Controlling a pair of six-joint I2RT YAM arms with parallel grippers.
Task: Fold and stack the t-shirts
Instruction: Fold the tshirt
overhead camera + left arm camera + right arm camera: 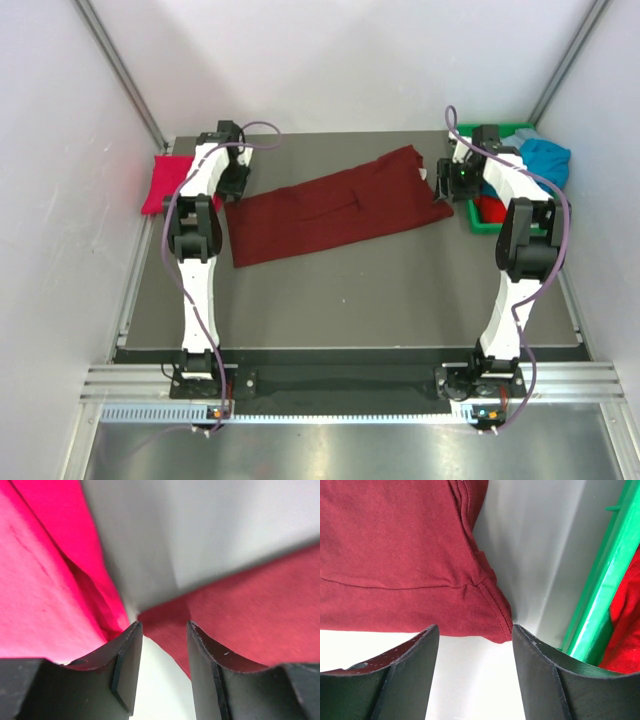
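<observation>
White enclosure walls [330,60] surrounded a dark grey tabletop [350,300]. The maroon t-shirt [330,205] lay folded lengthwise on the far half of the tabletop, its long axis running diagonally from near left to far right. The crimson t-shirt [160,185] lay folded at the far left edge, well apart from the green bin [478,225] at the far right. The bin held the teal t-shirt [545,160] and a red cloth [490,207].

The left pincer [235,185] was low at the left end of the maroon t-shirt. In the left wrist view its fingers [127,665] stood apart, gripping nothing, with a maroon corner just beyond the tips and crimson cloth to the left.

The right pincer [445,190] was at the shirt's right end. Its fingers [545,670] were likewise spread, the hemmed maroon corner lying just past the gap, beside the bin wall.
</observation>
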